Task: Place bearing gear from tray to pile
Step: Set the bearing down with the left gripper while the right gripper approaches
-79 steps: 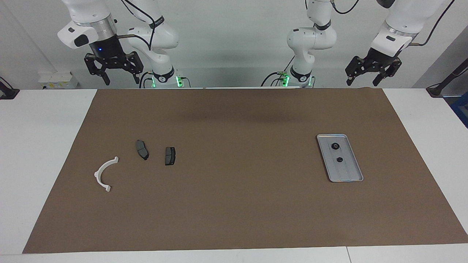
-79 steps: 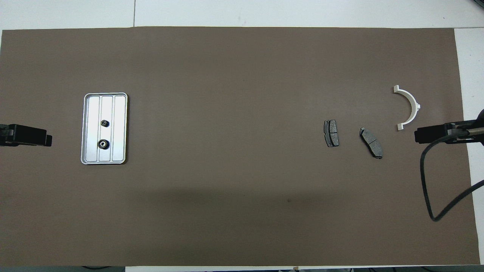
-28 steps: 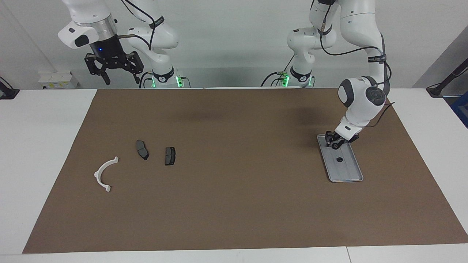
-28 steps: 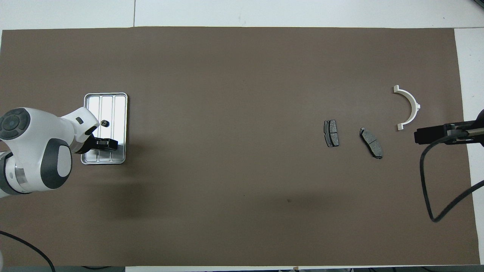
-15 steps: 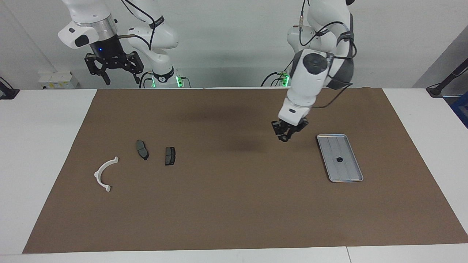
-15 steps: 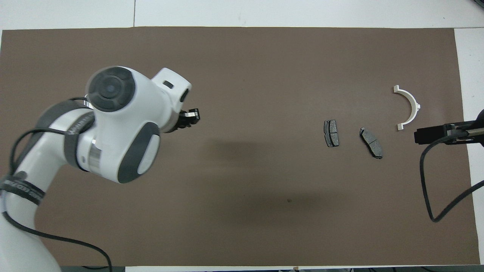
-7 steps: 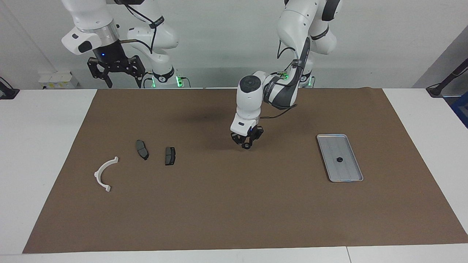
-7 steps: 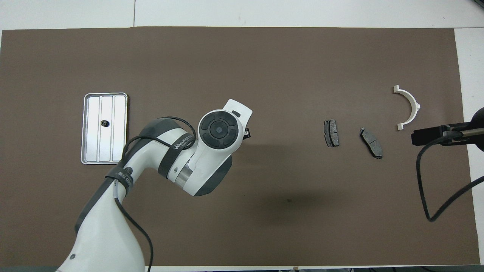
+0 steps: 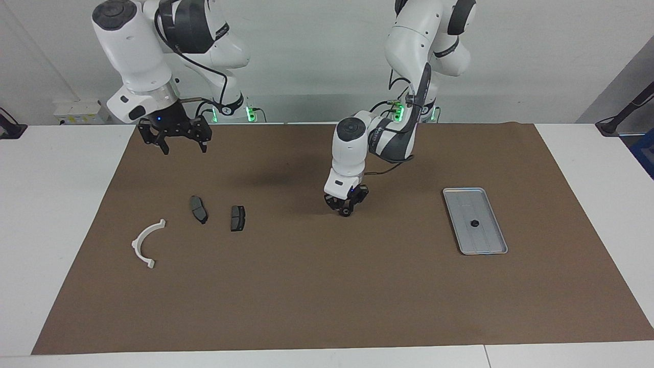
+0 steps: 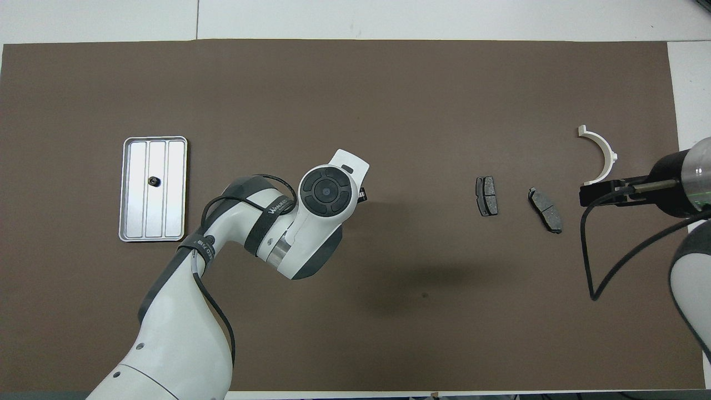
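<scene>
My left gripper (image 9: pixel 346 208) is shut on a small dark bearing gear (image 9: pixel 346 211) and holds it low over the middle of the brown mat, between the tray and the pile. In the overhead view the wrist hides most of the gripper (image 10: pixel 361 195). The silver tray (image 9: pixel 485 241) (image 10: pixel 175 166) lies toward the left arm's end with one small black gear (image 9: pixel 474 223) (image 10: pixel 151 180) in it. The pile is a white half-ring bracket (image 9: pixel 135 244) (image 10: pixel 608 151) and two dark brake pads (image 9: pixel 199 209) (image 9: pixel 237 218). My right gripper (image 9: pixel 176 144) is open and empty, raised over the mat above the pile.
The brown mat (image 9: pixel 327 296) covers most of the white table (image 9: pixel 51 204). The right arm's black cable (image 10: pixel 589 261) hangs over the mat near the pile. The brake pads also show in the overhead view (image 10: pixel 487 196) (image 10: pixel 545 209).
My left gripper has come down low over the mat's middle with the gear. My right arm has left its resting pose and come down and forward over the mat toward the pile.
</scene>
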